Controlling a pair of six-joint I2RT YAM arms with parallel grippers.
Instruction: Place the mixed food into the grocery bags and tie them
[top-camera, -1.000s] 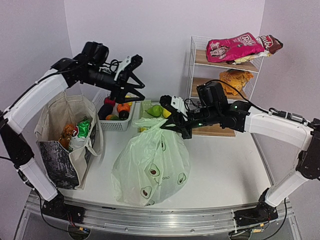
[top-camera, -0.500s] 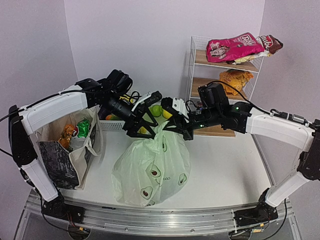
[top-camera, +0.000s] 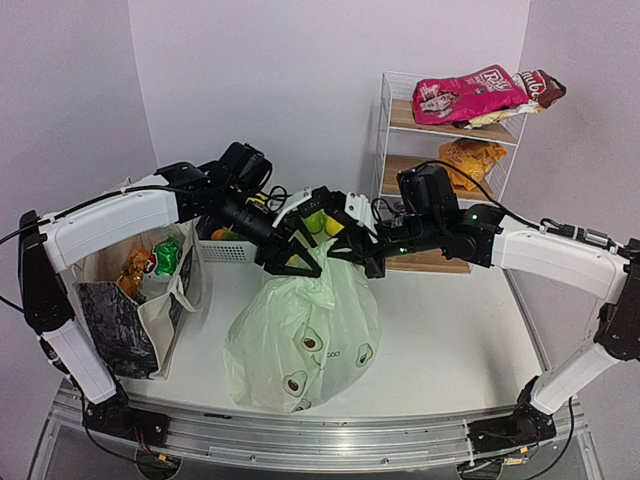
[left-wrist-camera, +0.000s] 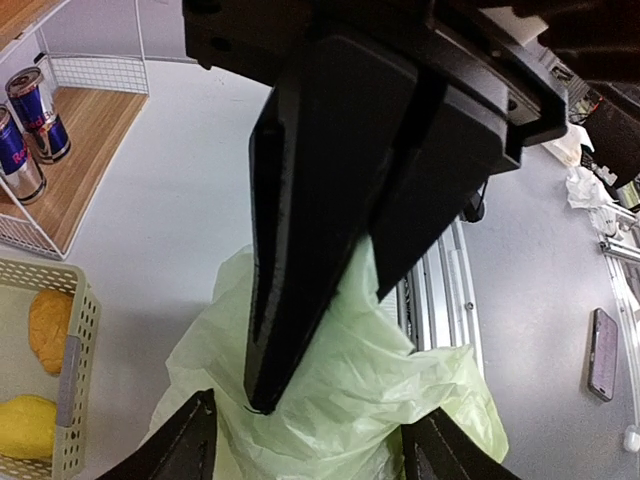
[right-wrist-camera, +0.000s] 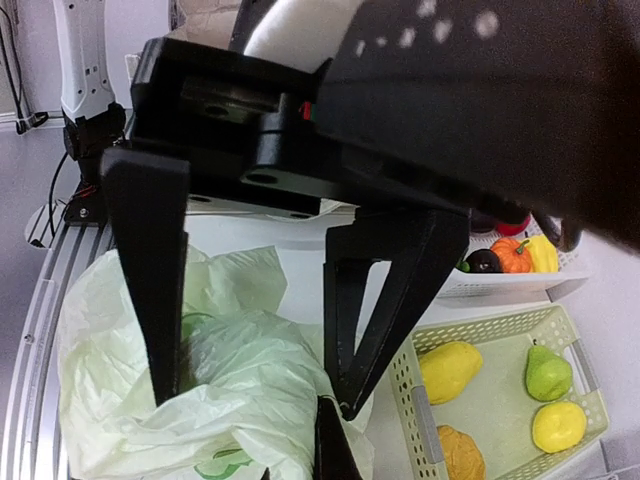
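Arms angled inward, left end effector (top-camera: 300, 240) spread wide, right end effector (top-camera: 355, 252) pinched closed (nearly touching).

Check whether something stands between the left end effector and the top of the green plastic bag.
Nothing visible does. The left end effector is open at the gathered top of the plastic bag; the right end effector, gripping that top, is beside it, not between.

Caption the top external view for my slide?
Right gripper pinches the avocado-print plastic bag at its top, open left gripper alongside; canvas tote at left.
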